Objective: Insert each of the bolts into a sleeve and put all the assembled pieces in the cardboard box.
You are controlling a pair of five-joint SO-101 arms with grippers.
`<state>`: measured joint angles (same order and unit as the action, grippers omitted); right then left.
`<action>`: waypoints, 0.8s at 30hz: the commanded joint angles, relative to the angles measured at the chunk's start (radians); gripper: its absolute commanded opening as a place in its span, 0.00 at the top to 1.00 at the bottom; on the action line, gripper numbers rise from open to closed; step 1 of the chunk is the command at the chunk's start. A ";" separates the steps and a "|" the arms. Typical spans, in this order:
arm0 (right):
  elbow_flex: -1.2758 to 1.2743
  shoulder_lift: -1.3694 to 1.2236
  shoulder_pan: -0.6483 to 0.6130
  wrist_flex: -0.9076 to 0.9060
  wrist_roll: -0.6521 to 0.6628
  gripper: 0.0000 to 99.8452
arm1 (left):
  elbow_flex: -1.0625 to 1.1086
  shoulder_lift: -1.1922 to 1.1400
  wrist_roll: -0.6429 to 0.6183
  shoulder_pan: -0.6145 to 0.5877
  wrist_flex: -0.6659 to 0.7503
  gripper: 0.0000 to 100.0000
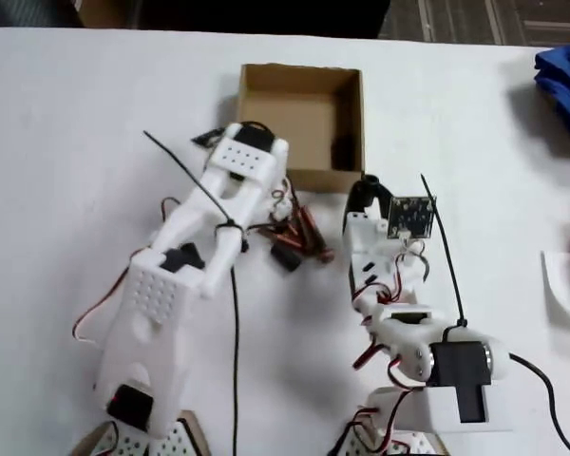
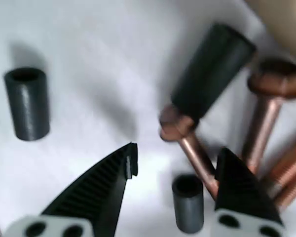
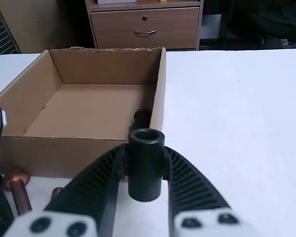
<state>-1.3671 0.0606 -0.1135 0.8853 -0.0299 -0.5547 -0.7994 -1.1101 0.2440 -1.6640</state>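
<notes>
Two tools in view. Right tool [image 3: 144, 157] is closed on a sleeve [image 3: 146, 170], held upright, bore up, just short of the cardboard box [image 3: 89, 69]. Left tool [image 2: 177, 158] stands wide open and empty over the tabletop [image 2: 89, 39]. A copper bolt [image 2: 190, 148] lies between its jaws, shaft slanted, hard by one jaw. Left arm is nearer that bolt.

bolts [image 2: 260, 131]: gleaming as copper-toned metal, smooth and glossy
sleeve [image 3: 145, 168]: looking like black plastic, matt and smooth
box [image 3: 103, 71]: showing brown cardboard, matt, with a ragged top edge
fingers [image 3: 192, 187]: showing black plastic, ribbed and matt
worktop [image 3: 237, 108]: looking white and smooth
drawer [image 3: 145, 24]: showing brown wood grain
</notes>
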 commanded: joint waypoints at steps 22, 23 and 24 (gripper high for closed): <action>0.023 0.004 -0.004 0.024 -0.008 0.98 | -0.007 -0.106 0.078 -0.071 0.091 0.98; 0.023 0.004 -0.004 0.024 -0.008 0.98 | -0.007 -0.106 0.095 -0.071 0.091 0.98; 0.023 0.004 -0.004 0.024 -0.008 0.98 | -0.007 -0.106 0.112 -0.071 0.091 0.97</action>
<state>-1.3671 0.0606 -0.1135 0.8853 -0.0299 -0.5700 -0.8777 -1.0457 0.2179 -1.5704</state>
